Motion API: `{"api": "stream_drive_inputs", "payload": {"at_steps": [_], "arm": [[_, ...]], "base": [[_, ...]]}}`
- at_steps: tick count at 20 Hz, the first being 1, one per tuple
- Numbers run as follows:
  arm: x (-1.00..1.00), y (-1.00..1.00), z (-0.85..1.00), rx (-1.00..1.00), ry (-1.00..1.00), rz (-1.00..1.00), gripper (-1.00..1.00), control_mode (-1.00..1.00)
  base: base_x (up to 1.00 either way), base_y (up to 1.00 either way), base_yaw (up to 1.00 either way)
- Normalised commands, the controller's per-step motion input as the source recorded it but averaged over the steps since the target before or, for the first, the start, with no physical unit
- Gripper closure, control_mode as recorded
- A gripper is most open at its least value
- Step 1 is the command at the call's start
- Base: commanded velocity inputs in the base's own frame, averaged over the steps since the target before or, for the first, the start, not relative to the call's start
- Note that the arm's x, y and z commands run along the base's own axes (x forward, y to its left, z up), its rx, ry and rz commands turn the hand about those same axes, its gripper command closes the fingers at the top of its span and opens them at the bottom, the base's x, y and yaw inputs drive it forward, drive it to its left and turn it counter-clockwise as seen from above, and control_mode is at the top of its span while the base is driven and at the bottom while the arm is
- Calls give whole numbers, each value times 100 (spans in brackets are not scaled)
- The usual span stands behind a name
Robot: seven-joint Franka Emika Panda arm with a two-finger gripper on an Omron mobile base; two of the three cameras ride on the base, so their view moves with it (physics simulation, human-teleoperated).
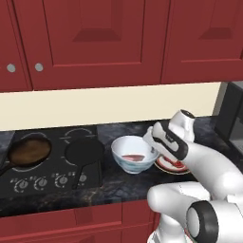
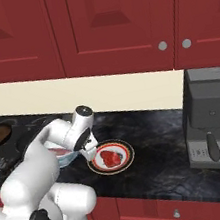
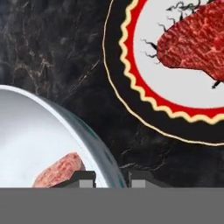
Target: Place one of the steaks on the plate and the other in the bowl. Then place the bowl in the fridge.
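Claw (image 3: 112,177) pinches bowl (image 3: 65,131) rim, one steak (image 3: 61,170) inside.

Steaks: I count two, one (image 1: 133,157) in the bowl, one (image 2: 110,158) on the plate.
Bowls: one (image 1: 134,154).
Plates: one (image 2: 126,161).
Pans: two (image 1: 29,151) (image 1: 84,152).
Coffee machines: one (image 2: 213,117).

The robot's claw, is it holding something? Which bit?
Yes. The gripper pinches the bowl by its rim, one fingertip inside, one outside.
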Motion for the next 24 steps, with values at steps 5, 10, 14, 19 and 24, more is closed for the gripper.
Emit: {"api": "stream_drive_inputs", "payload": {"at_steps": [5, 10, 14, 19, 24], "arm": [[-29, -2, 60, 7, 0, -9, 100, -100], [-52, -27, 40, 0, 0, -1, 100, -100], [-68, -29, 4, 0, 0, -2, 100, -100], [-52, -17, 55, 0, 0, 0, 100, -100], [-27, -20, 79, 0, 2, 0, 100, -100]], "base": [[0, 0, 0], [0, 0, 0], [0, 0, 0], [0, 0, 0], [0, 0, 0]]}}
